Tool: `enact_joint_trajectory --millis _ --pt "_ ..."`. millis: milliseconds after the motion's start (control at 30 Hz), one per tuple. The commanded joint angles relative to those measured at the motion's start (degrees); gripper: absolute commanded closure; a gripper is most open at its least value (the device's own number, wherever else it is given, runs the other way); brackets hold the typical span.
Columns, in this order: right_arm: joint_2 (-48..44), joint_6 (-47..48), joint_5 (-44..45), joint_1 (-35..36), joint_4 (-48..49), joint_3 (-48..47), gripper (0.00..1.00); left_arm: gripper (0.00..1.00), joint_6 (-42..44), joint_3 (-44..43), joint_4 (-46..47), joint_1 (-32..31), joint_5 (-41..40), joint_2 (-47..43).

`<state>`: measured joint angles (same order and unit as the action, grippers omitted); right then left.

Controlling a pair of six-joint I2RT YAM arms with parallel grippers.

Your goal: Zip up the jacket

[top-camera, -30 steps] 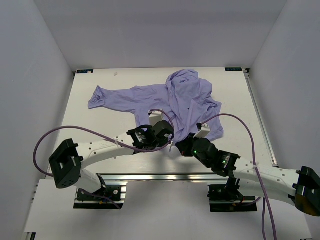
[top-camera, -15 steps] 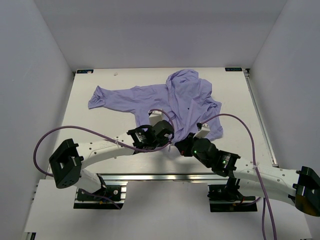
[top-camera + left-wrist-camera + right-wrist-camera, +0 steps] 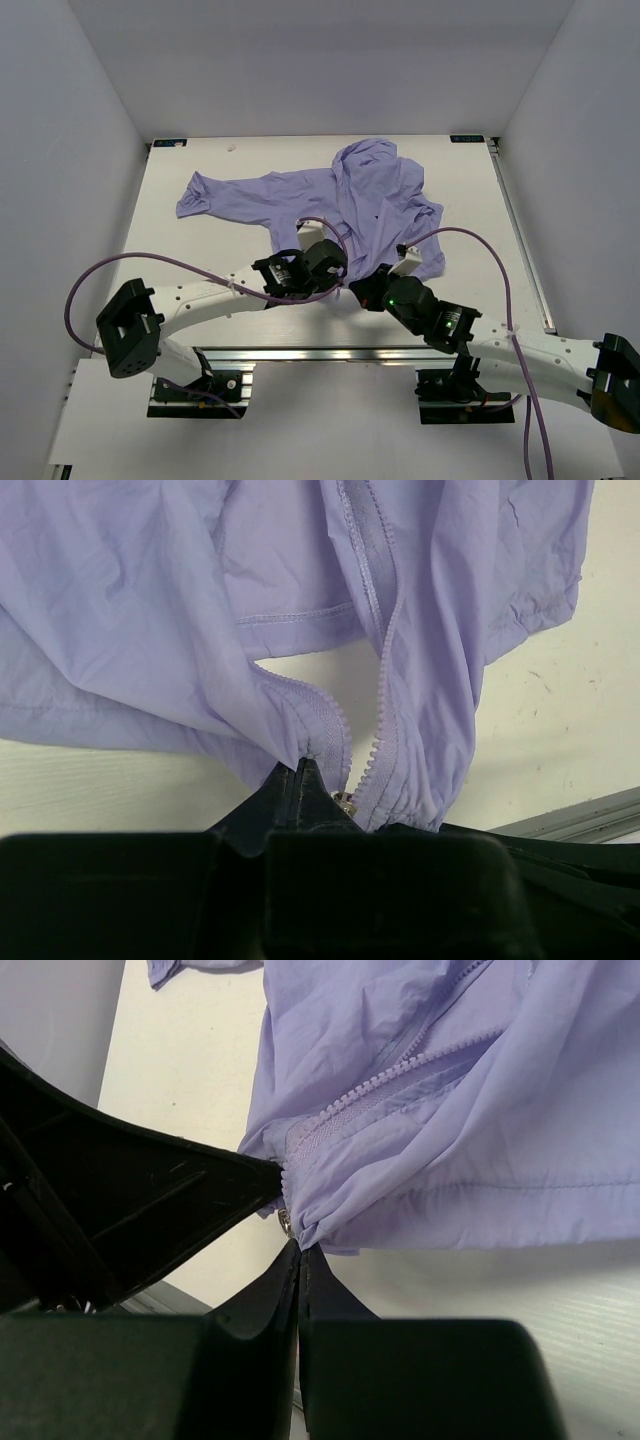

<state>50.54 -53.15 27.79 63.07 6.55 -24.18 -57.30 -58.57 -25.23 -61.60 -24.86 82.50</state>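
Observation:
The lavender jacket [image 3: 340, 200] lies wrinkled across the middle and back of the table, one sleeve stretched left, its hem toward the arms. My left gripper [image 3: 338, 277] is shut on the hem of the jacket [image 3: 150, 630] at the bottom of the left zipper edge. My right gripper [image 3: 362, 288] is shut on the hem of the jacket [image 3: 450, 1110] at the other zipper edge. The two grippers sit close together. A small metal zipper slider [image 3: 343, 800] shows between the two zipper rows, also in the right wrist view [image 3: 287, 1222]. The zipper [image 3: 385, 720] gapes open above it.
The white table [image 3: 200, 260] has a metal rail [image 3: 340, 353] along its near edge. White walls close in the left, right and back. Purple cables [image 3: 150, 262] loop over both arms.
Both grippers have shifted very slightly; the jacket hem between them stays pinched. Nothing else has visibly moved.

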Motion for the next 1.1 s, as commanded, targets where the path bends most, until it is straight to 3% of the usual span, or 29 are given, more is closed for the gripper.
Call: enact_joint_trajectory --millis 0,1067 --pt "-2.11 -2.04 3.06 -0.05 0.32 0.28 1.00 1.00 -1.06 0.12 -0.25 -0.01 -1.15 -3.13" --pt "-3.00 -2.14 1.56 -0.05 4.09 1.51 1.00 1.00 -1.15 1.00 0.54 0.08 -1.07 -3.84"
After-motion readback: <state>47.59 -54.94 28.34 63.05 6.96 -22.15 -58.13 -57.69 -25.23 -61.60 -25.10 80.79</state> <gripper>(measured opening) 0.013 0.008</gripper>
